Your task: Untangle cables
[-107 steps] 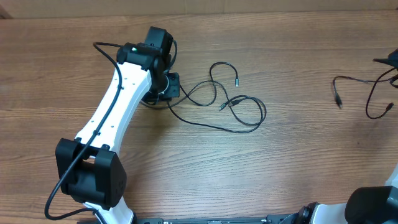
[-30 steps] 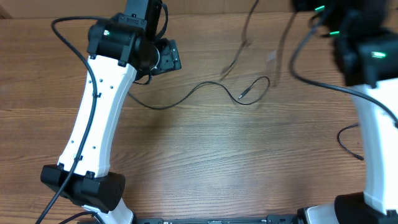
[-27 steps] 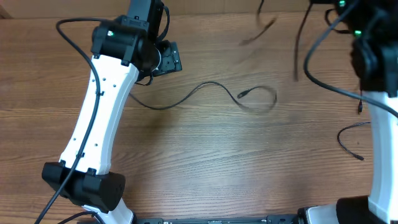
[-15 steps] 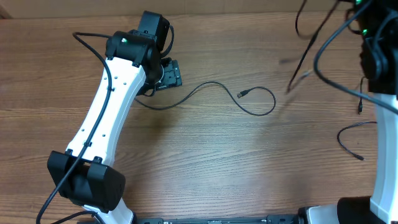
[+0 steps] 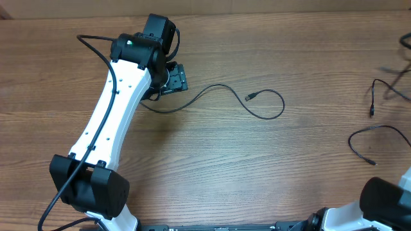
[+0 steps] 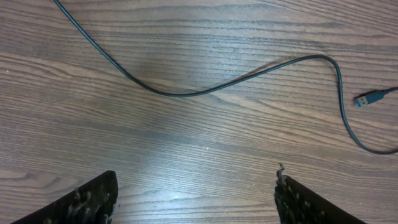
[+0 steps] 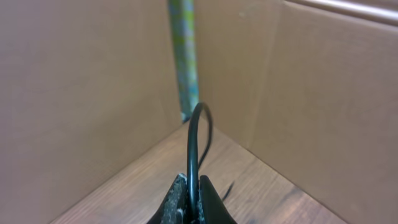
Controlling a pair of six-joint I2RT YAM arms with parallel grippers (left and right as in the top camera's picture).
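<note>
One thin black cable point(image 5: 218, 86) lies alone on the wood, curving from under my left arm to a loop and a small plug point(image 5: 250, 97). In the left wrist view the same cable point(image 6: 186, 93) crosses the top, its blue-tipped plug point(image 6: 367, 98) at the right. My left gripper point(image 5: 171, 78) hangs over the cable's left end, open point(image 6: 196, 202), with only bare wood between its fingers. My right gripper point(image 7: 191, 196) is shut on another black cable point(image 7: 194, 137) that arches up from its jaws; this gripper is outside the overhead view. Two more cable ends point(image 5: 372, 106) point(image 5: 359, 146) lie at the far right.
Brown cardboard walls point(image 7: 81, 93) stand close behind the right gripper, meeting at a corner. The left arm's white link point(image 5: 112, 128) lies diagonally over the table's left half. The right arm's dark base point(image 5: 385, 202) shows at the bottom right. A blurred cable piece point(image 5: 398, 67) shows at the right edge.
The right arm has swung out of the overhead view to the right, taking its cable away from the one left on the table. The left arm has barely moved.
</note>
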